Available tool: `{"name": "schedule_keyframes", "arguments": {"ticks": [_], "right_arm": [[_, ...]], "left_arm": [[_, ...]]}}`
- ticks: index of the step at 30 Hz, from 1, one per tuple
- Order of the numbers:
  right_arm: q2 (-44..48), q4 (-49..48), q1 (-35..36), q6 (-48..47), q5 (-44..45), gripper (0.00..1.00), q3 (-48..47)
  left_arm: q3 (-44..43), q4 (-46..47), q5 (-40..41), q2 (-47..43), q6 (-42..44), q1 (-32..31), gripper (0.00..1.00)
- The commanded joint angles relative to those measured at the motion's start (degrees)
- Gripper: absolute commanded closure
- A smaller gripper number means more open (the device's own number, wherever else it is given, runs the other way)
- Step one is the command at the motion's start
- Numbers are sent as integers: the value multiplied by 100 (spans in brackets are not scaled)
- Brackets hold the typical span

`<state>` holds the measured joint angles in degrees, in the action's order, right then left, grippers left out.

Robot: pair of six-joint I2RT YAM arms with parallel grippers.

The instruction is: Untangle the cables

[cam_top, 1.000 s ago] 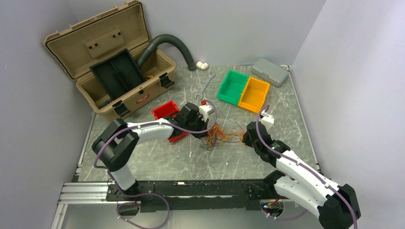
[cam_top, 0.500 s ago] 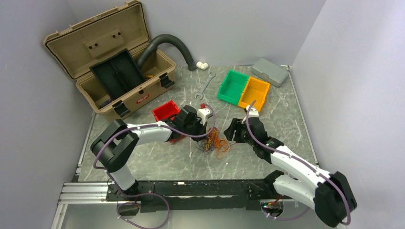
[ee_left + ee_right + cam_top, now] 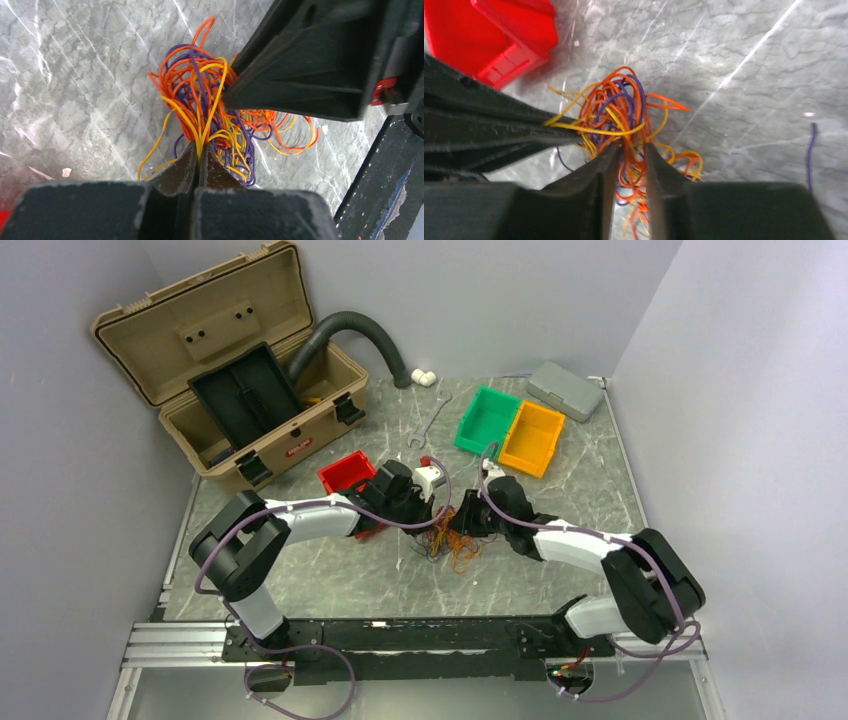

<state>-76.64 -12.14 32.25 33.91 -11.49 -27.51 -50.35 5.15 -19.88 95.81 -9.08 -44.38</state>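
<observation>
The cables [image 3: 453, 542] are a small tangle of orange, yellow and purple wires on the marble table, between my two grippers. My left gripper [image 3: 432, 524] is shut on a few yellow strands [image 3: 199, 145] at the tangle's [image 3: 200, 95] near edge. My right gripper [image 3: 463, 527] sits at the tangle's right side. In the right wrist view its jaws [image 3: 631, 150] stand a little apart, with orange strands [image 3: 634, 172] passing between them. The tangle's bulk [image 3: 616, 112] lies just ahead of them. The left gripper's dark fingers [image 3: 489, 132] reach in from the left there.
A red bin [image 3: 345, 472] is behind the left gripper. Green [image 3: 487, 420] and orange [image 3: 533, 437] bins, a wrench [image 3: 428, 420] and a grey case [image 3: 564, 390] lie at the back. An open tan toolbox [image 3: 230, 370] with a dark hose [image 3: 360, 335] is at back left. A loose purple wire [image 3: 810, 150] lies apart.
My right arm has swung left from the table's right side up to the tangle. The strands stretched toward it have bunched back. The left gripper has hardly moved.
</observation>
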Motion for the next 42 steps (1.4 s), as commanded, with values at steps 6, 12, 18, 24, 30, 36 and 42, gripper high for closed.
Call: {"name": "schedule_keyframes", "arguments": {"ticks": [6,12,18,24,30,36,42], "right_arm": [[242,730,26,425,1506,100,-277],[996,2245,-60,748,3501,100,-333],[1308,3166,-148,959,4360,100,-519],[1528,3178,-176,770,4500,100,-546],[1522,2833,-171,376,3959,100,-529],[1613,2373,-175,87,3283,100,-412],[1518,2320,-171,42,3084,100,-445]], "left_arm": [[-37,150,222,-156,44,-6,100],[65,153,661,-287,19,-4,100],[4,54,803,-225,30,-8,100],[18,12,922,-255,29,0,100],[52,79,814,-269,11,-16,100],[170,202,823,-411,29,-27,100],[271,290,804,-521,47,-27,100]]}}
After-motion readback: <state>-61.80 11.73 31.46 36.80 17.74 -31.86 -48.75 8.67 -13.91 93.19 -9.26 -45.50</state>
